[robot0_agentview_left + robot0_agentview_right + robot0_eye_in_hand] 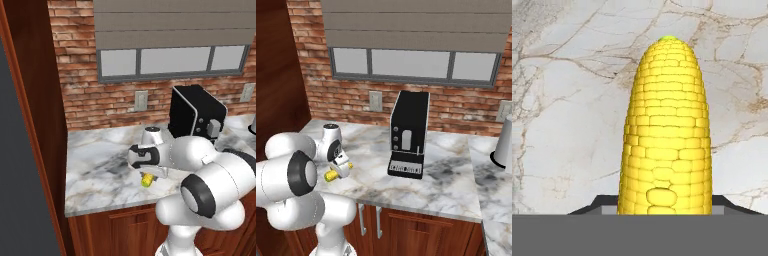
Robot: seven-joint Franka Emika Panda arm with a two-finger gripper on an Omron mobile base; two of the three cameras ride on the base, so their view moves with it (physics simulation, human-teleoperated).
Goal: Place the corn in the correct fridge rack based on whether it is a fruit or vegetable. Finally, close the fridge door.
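Note:
The corn (146, 180) (331, 175) is a stubby yellow cob with a greenish tip. My gripper (150, 175) (339, 171) is shut on its base and holds it just above the marble counter (100, 170) (446, 175), near the front edge. In the hand view the corn (667, 130) stands up between the two dark fingertips (594, 204), its green end pointing away over the marble. The fridge rack is out of view.
A black coffee machine (192, 112) (408, 132) stands on the counter against the brick wall, right of the hand. A tall dark wood panel (35, 125) bounds the counter's left end. A pale kettle-like vessel (504, 142) sits at the far right.

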